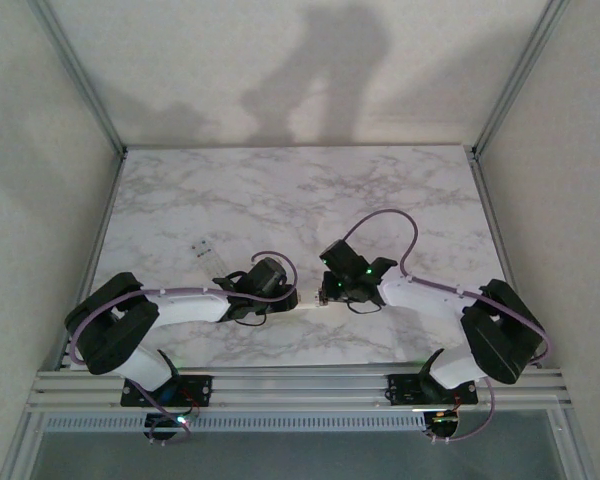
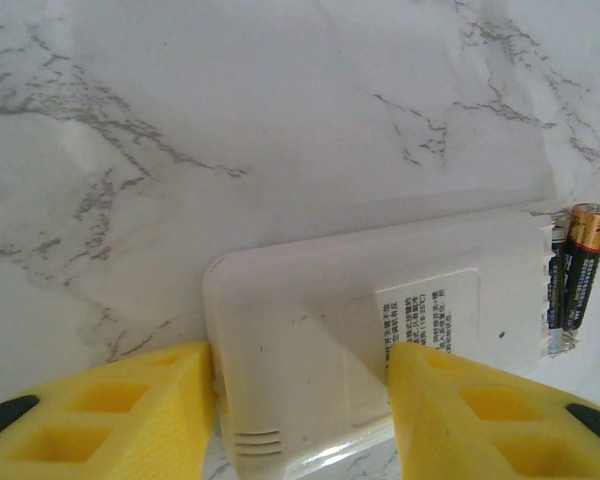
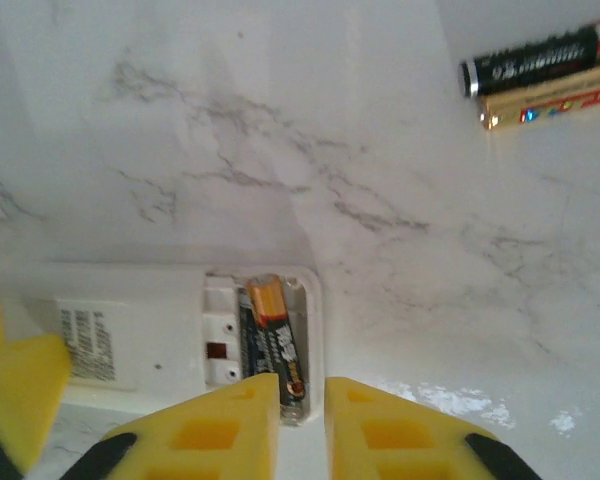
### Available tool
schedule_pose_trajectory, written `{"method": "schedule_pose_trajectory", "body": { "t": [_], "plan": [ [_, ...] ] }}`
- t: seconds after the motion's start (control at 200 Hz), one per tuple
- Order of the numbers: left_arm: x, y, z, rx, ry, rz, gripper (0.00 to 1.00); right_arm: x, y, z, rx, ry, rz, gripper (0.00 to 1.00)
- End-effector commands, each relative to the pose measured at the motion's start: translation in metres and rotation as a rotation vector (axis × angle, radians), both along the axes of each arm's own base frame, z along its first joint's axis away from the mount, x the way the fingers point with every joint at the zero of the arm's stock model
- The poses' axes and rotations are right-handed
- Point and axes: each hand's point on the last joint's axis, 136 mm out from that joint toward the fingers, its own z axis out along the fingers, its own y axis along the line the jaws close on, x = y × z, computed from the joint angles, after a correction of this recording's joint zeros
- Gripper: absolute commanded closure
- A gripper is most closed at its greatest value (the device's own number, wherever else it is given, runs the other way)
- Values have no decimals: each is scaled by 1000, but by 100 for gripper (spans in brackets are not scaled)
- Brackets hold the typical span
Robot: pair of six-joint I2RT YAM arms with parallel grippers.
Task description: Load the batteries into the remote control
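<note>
The remote control (image 1: 308, 298) lies back-up on the marble table (image 1: 380, 200) near its front edge, between the two arms, which meet over it from either side. Its battery compartment (image 3: 255, 345) is uncovered at the end toward the right arm.

The left gripper (image 2: 300, 375) is clenched on the remote control's closed end. One yellow finger (image 2: 130, 410) presses against the end edge, and the other (image 2: 480, 410) lies over the white back beside the printed label (image 2: 425, 325). In the left wrist view a battery (image 2: 583, 265), dark with an orange-gold tip, shows at the remote's far end.

In the right wrist view that battery (image 3: 270, 340) lies aslant in the compartment, its orange end pointing away from the camera. Beside it lies another dark battery. The right gripper (image 3: 302, 385) hovers at the compartment's near edge. Its fingers are slightly parted, with a narrow gap between them, and grasp nothing. The battery's near end lies just past the tip of one finger.

Two loose batteries (image 3: 540, 60) lie side by side, touching, on the table well apart from the remote control. One is black and the other gold-coloured.

In the top view a small clear item (image 1: 205, 250) lies on the table beyond the left arm. It is too small to identify.
</note>
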Motion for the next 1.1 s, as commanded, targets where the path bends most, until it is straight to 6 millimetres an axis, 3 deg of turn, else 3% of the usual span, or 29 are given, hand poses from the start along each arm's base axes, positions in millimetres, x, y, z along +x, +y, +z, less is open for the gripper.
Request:
{"method": "schedule_pose_trajectory", "body": {
  "t": [0.0, 0.411, 0.916, 1.096],
  "plan": [
    [-6, -25, -2, -61, 12, -64, 52, 9, -2, 4, -63, -24, -5, 78],
    [-8, -23, -4, -51, 9, -71, 52, 17, 15, -18, -68, 17, 6, 79],
    [-7, -25, -7, -49, 13, -76, 52, 21, 23, -13, -41, 4, 27, 79],
    [-7, -24, -6, -48, 12, -75, 52, 21, 23, -21, -60, 20, 30, 79]
  ]
}}
